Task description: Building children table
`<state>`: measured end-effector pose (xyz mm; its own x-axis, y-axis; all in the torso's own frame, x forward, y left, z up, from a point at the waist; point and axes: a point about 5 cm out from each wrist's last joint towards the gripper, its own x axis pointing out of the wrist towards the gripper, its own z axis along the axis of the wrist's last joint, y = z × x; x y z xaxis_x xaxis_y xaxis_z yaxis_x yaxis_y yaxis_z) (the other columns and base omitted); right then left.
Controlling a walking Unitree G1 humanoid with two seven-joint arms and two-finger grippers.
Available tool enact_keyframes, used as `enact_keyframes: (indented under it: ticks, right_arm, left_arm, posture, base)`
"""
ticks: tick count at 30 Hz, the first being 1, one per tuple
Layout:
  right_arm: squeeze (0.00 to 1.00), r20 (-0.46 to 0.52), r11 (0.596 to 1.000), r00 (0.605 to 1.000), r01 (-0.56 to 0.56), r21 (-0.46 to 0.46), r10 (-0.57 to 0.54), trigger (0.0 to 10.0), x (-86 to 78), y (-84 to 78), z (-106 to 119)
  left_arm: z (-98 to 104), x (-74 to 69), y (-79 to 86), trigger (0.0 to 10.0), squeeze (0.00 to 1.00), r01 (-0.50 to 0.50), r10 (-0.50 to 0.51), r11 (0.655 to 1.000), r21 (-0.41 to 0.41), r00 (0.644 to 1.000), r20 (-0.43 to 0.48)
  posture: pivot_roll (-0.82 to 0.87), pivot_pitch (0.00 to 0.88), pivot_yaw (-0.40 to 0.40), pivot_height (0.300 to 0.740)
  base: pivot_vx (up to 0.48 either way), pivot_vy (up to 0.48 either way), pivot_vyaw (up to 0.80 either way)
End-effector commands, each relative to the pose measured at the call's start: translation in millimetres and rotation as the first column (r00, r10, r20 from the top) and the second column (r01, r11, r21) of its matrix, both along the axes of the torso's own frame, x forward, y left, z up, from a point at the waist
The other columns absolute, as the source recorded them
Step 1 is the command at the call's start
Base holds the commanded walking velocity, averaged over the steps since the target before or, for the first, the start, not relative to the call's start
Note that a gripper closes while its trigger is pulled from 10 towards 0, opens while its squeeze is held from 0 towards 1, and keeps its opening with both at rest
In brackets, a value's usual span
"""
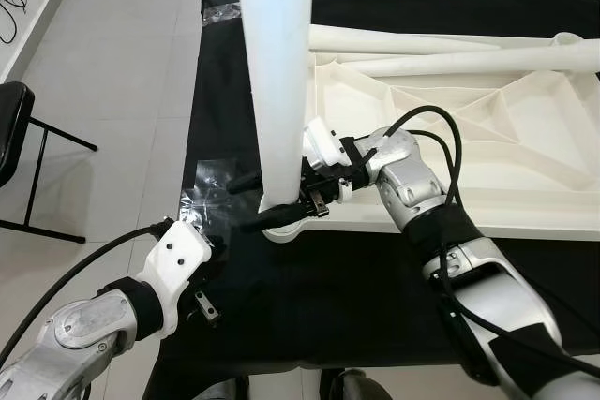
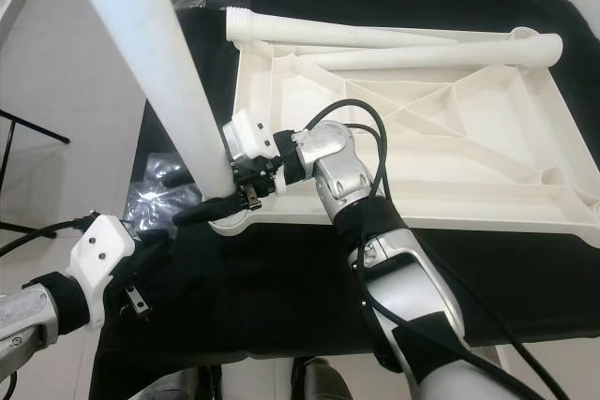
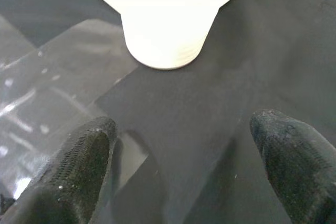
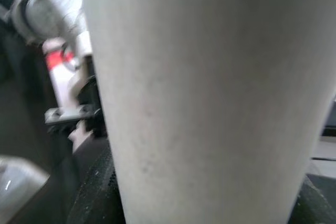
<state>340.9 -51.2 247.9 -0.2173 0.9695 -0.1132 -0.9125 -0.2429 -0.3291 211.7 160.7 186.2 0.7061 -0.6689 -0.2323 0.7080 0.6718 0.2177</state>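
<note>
The white table top (image 1: pixel 525 217) lies upside down on a black cloth (image 1: pixel 309 297). One white leg (image 1: pixel 277 63) stands upright in its near left corner socket (image 3: pixel 165 35). My right gripper (image 1: pixel 249 203) is shut on this leg just above the socket, one black finger on each side. In the right wrist view the leg (image 4: pixel 205 93) is pressed close to the camera. My left gripper (image 3: pixel 184 145) hovers open over the cloth, a short way in front of that corner, holding nothing. Two more white legs (image 1: pixel 403 41) lie across the far side of the table top.
A crumpled clear plastic bag (image 1: pixel 202 189) lies on the cloth's left edge beside the left gripper. A black chair (image 1: pixel 14 128) stands on the grey floor at the far left. The cloth's near edge runs close to my body.
</note>
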Motion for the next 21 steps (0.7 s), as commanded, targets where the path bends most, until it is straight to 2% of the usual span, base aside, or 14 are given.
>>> enact_keyframes:
  ticks: [1,5,6,8,10,15,21]
  right_arm:
    - [0.0,-0.135,0.996,0.987,0.09,-0.005,-0.09,10.0,3.1,-2.2,-23]
    - [0.0,-0.181,0.987,0.972,0.16,0.034,-0.151,10.0,5.5,-6.2,-23]
    - [0.0,-0.181,0.987,0.972,0.16,0.034,-0.151,10.0,5.5,-6.2,-23]
    - [0.0,-0.153,0.966,0.956,0.257,0.035,-0.249,10.0,5.4,-7.7,-29]
    - [0.0,-0.148,0.963,0.954,0.269,0.035,-0.261,10.0,5.0,-7.7,-30]
    - [0.0,-0.12,0.92,0.922,0.38,0.091,-0.369,10.0,-11.4,-15.5,-39]
    - [0.0,-0.13,0.894,0.899,0.433,0.113,-0.419,10.0,-18.1,-16.9,-44]
  left_arm:
    - [-3,-1.3,1.0,10.0,0.0,0.006,-0.005,1.0,0.017,1.0,-0.02]
    - [-3,0.1,-0.1,10.0,0.0,0.008,-0.008,1.0,0.015,1.0,-0.017]
    - [-3,0.1,-0.1,10.0,0.0,0.008,-0.008,1.0,0.015,1.0,-0.017]
    - [-3,1.4,-0.3,10.0,0.0,0.008,-0.008,1.0,0.016,1.0,-0.012]
    - [-3,1.6,-0.3,10.0,0.0,0.007,-0.007,1.0,0.017,1.0,-0.011]
    - [-5,2.9,-1.1,10.0,0.0,0.003,-0.003,1.0,0.014,1.0,-0.009]
    - [-7,3.5,-3.0,10.0,0.0,0.013,-0.013,1.0,0.014,1.0,-0.012]
  posture:
    - [0.18,0.356,-0.049,0.74]
    - [0.17,0.353,-0.051,0.74]
    - [0.17,0.353,-0.051,0.74]
    - [0.16,0.352,-0.062,0.74]
    - [0.16,0.352,-0.062,0.74]
    - [0.14,0.349,-0.064,0.74]
    - [0.13,0.346,-0.062,0.74]
  base:
    - [0.0,0.0,0.0]
    - [0.0,0.0,0.0]
    - [0.0,0.0,0.0]
    - [0.0,0.0,0.0]
    - [0.0,0.0,0.0]
    - [0.0,0.0,0.0]
    - [0.0,0.0,0.0]
